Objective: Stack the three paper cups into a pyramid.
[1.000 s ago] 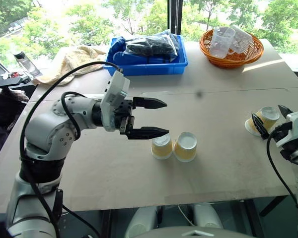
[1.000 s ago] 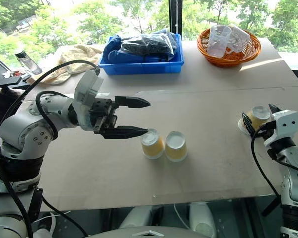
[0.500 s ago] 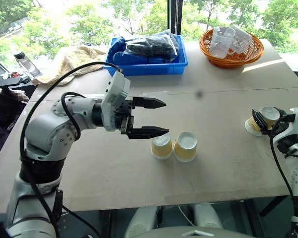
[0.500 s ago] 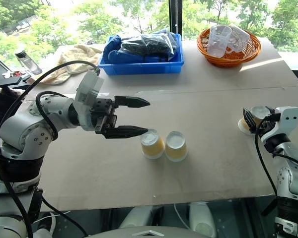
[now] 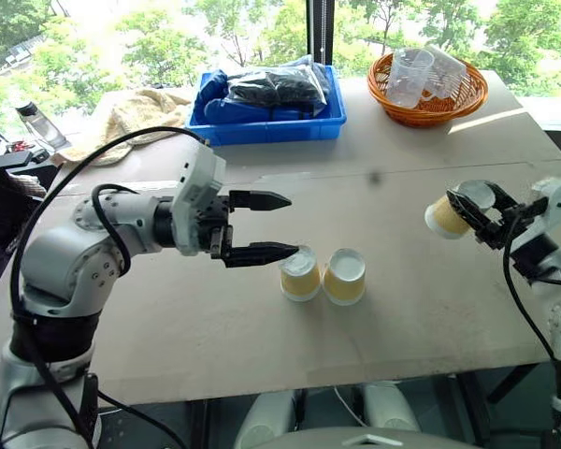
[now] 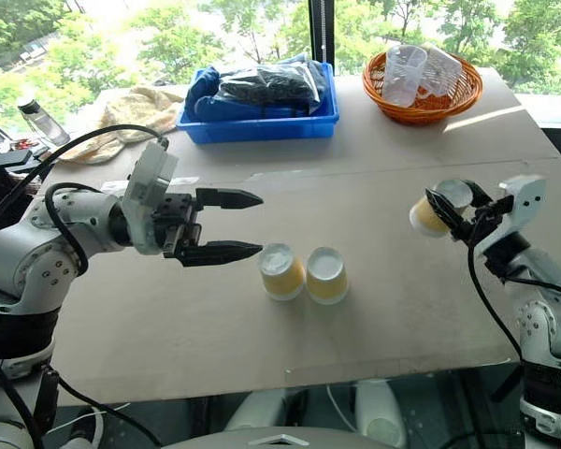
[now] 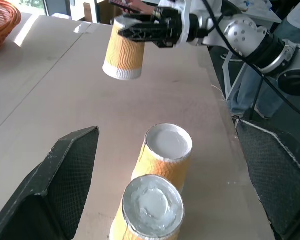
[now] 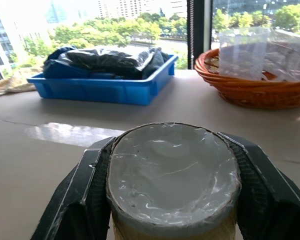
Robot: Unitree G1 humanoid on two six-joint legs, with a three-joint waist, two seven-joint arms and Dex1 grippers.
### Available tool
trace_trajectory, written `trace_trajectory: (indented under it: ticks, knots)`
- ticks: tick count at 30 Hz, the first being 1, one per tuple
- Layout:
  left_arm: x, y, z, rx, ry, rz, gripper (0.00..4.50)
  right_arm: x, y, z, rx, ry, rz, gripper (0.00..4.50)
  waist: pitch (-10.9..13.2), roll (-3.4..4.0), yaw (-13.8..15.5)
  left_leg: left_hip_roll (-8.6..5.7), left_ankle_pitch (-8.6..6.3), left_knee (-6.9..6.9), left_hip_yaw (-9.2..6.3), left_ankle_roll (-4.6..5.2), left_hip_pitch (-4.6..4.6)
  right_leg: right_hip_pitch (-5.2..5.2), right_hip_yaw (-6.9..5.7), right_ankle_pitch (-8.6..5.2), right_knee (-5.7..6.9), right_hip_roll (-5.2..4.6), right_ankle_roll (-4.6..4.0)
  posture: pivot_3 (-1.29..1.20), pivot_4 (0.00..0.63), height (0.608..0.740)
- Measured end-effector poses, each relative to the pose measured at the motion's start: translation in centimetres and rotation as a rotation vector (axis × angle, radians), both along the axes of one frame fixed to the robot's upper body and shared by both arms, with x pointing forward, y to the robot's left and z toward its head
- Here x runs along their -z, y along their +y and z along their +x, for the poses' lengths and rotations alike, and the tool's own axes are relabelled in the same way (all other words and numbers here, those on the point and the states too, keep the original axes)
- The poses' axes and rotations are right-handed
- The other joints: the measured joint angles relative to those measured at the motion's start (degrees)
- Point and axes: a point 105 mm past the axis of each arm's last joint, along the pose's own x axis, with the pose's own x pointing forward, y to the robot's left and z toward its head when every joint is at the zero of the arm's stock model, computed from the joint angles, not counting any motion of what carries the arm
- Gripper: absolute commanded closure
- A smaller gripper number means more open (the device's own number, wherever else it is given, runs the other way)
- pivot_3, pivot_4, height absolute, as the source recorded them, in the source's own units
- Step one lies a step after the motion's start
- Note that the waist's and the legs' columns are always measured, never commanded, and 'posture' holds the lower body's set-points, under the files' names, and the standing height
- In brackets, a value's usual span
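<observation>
Third yellow-tan tapered paper cup (image 5: 446, 215) is off the table now, clamped in the right gripper (image 5: 469, 212), well right of the two base cups (image 5: 323, 275). Left gripper (image 5: 266, 225) hangs open beside them. Topping's next, I reckon.

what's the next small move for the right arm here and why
Probably carry the held paper cup toward the two base cups. The right gripper grips it off the table, well to their side; they stand upside down, side by side.
</observation>
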Motion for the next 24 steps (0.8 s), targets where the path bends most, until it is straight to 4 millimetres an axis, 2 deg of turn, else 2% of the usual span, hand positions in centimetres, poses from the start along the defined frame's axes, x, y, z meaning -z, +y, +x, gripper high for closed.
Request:
trace_trajectory:
  ticks: [2,4,8,13,18,24]
  knots:
    - [0.5,1.7,-0.3,-0.053,0.019,0.018,0.00,-1.0,3.4,-0.8,-0.163,0.004,-0.032,2.14,0.00,0.00,-0.11,0.01,0.00,-0.07,-0.02,0.00,0.00,-0.04,0.01,0.00,-0.05,0.00,-0.01,0.00,0.150,0.740]
    - [1.0,3.3,-0.7,-0.099,0.045,0.034,0.00,-1.0,6.5,-1.9,-0.330,0.039,-0.060,2.14,0.00,0.00,0.04,0.01,0.00,-0.15,-0.06,0.00,-0.01,-0.05,-0.06,-0.01,-0.11,-0.01,-0.01,0.00,0.150,0.740]
    - [1.8,4.7,-2.1,-0.119,0.073,0.049,0.00,-0.8,10.2,-3.6,-0.557,0.100,-0.107,2.14,0.01,-0.01,0.66,0.00,-0.01,0.08,-0.16,0.01,-0.49,-0.33,-0.24,0.00,-0.19,-0.06,-0.01,0.00,0.150,0.740]
    - [2.6,4.7,-4.6,-0.056,0.108,0.096,0.00,-1.8,12.5,-4.5,-0.701,0.086,-0.150,2.14,0.05,-0.06,0.81,0.00,-0.01,0.12,-0.21,0.02,-0.58,-0.38,-0.32,0.01,-0.16,-0.08,-0.02,0.00,0.150,0.740]
    - [1.7,4.4,-4.8,-0.055,0.060,0.092,0.00,-1.0,13.6,-5.3,-0.777,0.115,-0.187,2.14,0.05,-0.06,1.32,0.00,-0.01,0.13,-0.17,0.02,-0.58,-0.38,-0.27,0.02,-0.15,-0.07,-0.04,0.00,0.150,0.740]
    - [1.8,4.2,-5.1,-0.061,0.064,0.083,0.00,-0.8,14.6,-4.9,-0.758,0.095,-0.226,2.14,0.05,-0.05,1.31,0.00,-0.01,0.10,-0.18,0.01,-0.59,-0.46,-0.28,0.03,-0.13,-0.05,-0.05,0.00,0.150,0.740]
